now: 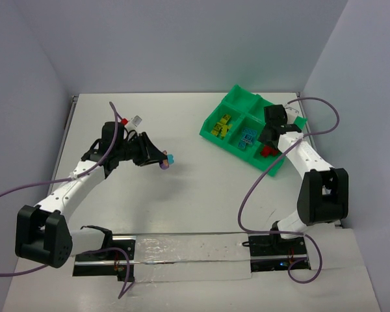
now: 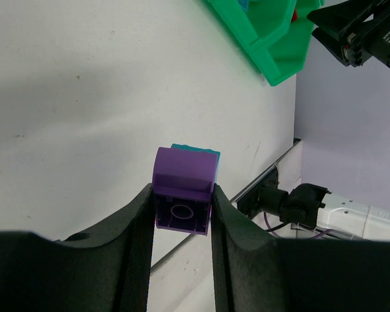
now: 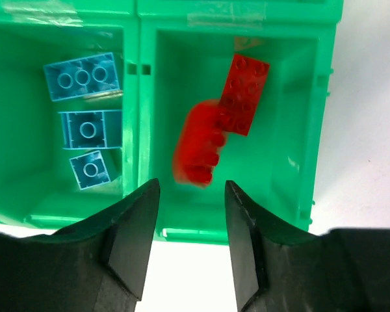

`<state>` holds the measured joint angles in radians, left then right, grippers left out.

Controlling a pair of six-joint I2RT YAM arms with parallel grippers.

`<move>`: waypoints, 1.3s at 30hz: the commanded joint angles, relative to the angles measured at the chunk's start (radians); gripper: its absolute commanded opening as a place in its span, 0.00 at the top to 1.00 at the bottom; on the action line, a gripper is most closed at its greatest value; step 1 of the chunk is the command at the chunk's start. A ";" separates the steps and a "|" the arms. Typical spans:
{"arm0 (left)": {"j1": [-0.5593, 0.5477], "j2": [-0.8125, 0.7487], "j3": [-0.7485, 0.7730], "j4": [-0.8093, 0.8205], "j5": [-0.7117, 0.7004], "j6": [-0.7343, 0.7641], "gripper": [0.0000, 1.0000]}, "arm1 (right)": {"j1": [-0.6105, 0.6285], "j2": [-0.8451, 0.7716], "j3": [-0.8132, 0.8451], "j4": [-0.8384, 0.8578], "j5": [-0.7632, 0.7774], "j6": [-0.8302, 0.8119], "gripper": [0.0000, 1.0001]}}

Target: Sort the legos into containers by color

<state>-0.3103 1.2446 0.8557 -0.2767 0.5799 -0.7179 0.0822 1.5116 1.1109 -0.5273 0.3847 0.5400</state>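
My left gripper (image 1: pixel 161 160) is shut on a purple brick (image 2: pixel 182 188) and holds it above the table's middle left. A cyan brick (image 2: pixel 196 150) sticks to the purple one's far side. The green tray (image 1: pixel 244 103) stands at the back right, and it also shows in the left wrist view (image 2: pixel 273 45). My right gripper (image 3: pixel 192 188) is open and empty over the tray's red compartment. A blurred red brick (image 3: pixel 198 146) is just beyond its fingertips, beside another red brick (image 3: pixel 246 94). Three cyan bricks (image 3: pixel 84 75) lie in the neighbouring compartment. Yellow bricks (image 1: pixel 221 127) fill another.
A small red piece (image 1: pixel 125 121) and a pale piece (image 1: pixel 136 119) are mounted on top of the left gripper. Walls close in the table at the back and on both sides. A purple cable (image 1: pixel 260 182) loops beside the right arm.
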 commanded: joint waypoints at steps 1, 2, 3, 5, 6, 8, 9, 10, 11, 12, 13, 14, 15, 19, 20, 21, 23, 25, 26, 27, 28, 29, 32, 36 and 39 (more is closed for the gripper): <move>0.007 -0.024 0.074 -0.017 -0.006 0.028 1.00 | -0.006 -0.007 -0.016 0.037 0.024 0.001 0.41; 0.007 -0.023 0.083 -0.026 -0.008 0.032 1.00 | -0.006 -0.009 -0.016 0.036 0.022 0.002 0.39; 0.007 -0.021 0.090 -0.032 -0.011 0.036 1.00 | -0.006 -0.014 -0.016 0.034 0.022 0.002 0.38; 0.007 -0.018 0.123 -0.049 -0.019 0.053 1.00 | -0.005 -0.040 -0.014 0.029 0.011 -0.002 0.38; 0.007 -0.016 0.140 -0.059 -0.021 0.061 1.00 | -0.004 -0.054 -0.013 0.025 0.003 -0.004 0.38; 0.007 -0.013 0.157 -0.062 -0.009 0.071 1.00 | 0.000 -0.112 -0.017 0.042 -0.042 -0.020 0.39; 0.007 -0.009 0.167 -0.056 0.006 0.076 1.00 | 0.003 -0.150 -0.034 0.070 -0.089 -0.037 0.39; 0.007 -0.006 0.173 -0.050 0.020 0.081 1.00 | 0.016 -0.201 -0.049 0.096 -0.177 -0.060 0.39; 0.007 -0.002 0.177 -0.046 0.037 0.085 1.00 | 0.032 -0.249 -0.061 0.124 -0.261 -0.080 0.39; 0.007 0.000 0.182 -0.040 0.065 0.089 1.00 | 0.049 -0.281 -0.073 0.161 -0.322 -0.096 0.39; 0.007 0.000 0.184 -0.028 0.100 0.091 1.00 | 0.076 -0.310 -0.074 0.190 -0.397 -0.119 0.39; 0.007 -0.001 0.183 -0.009 0.132 0.090 1.00 | 0.112 -0.334 -0.059 0.195 -0.487 -0.143 0.39; 0.007 -0.002 0.181 0.017 0.159 0.089 1.00 | 0.140 -0.337 -0.043 0.186 -0.566 -0.159 0.39; 0.007 -0.001 0.175 0.095 0.287 0.076 1.00 | 0.310 -0.287 0.041 0.160 -0.798 -0.214 0.37; 0.007 -0.001 0.173 0.114 0.315 0.070 1.00 | 0.331 -0.276 0.045 0.180 -0.858 -0.210 0.37; 0.007 -0.001 0.172 0.131 0.338 0.068 1.00 | 0.351 -0.268 0.047 0.190 -0.911 -0.200 0.37; 0.007 -0.006 0.171 0.155 0.379 0.058 1.00 | 0.383 -0.258 0.031 0.261 -0.988 -0.172 0.36; 0.007 -0.014 0.171 0.196 0.420 0.041 1.00 | 0.399 -0.250 0.011 0.350 -1.079 -0.131 0.34; 0.007 -0.017 0.169 0.219 0.434 0.032 1.00 | 0.403 -0.246 0.005 0.390 -1.125 -0.113 0.33; 0.007 -0.018 0.167 0.235 0.443 0.025 1.00 | 0.406 -0.241 0.006 0.413 -1.158 -0.103 0.33; 0.007 -0.019 0.168 0.241 0.451 0.020 1.00 | 0.409 -0.232 0.012 0.417 -1.173 -0.100 0.32; 0.007 -0.018 0.170 0.248 0.455 0.015 1.00 | 0.412 -0.223 0.026 0.414 -1.186 -0.100 0.32; 0.007 -0.009 0.174 0.266 0.466 0.004 1.00 | 0.431 -0.191 0.062 0.390 -1.239 -0.116 0.27; 0.007 -0.005 0.176 0.267 0.467 0.000 1.00 | 0.465 -0.137 0.104 0.360 -1.240 -0.129 0.26; 0.007 -0.007 0.177 0.265 0.461 0.002 1.00 | 0.481 -0.117 0.114 0.386 -1.251 -0.113 0.24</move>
<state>-0.3096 1.2442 0.9970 -0.0732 1.0085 -0.7098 0.5373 1.3728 1.1640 -0.1989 -0.8047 0.4217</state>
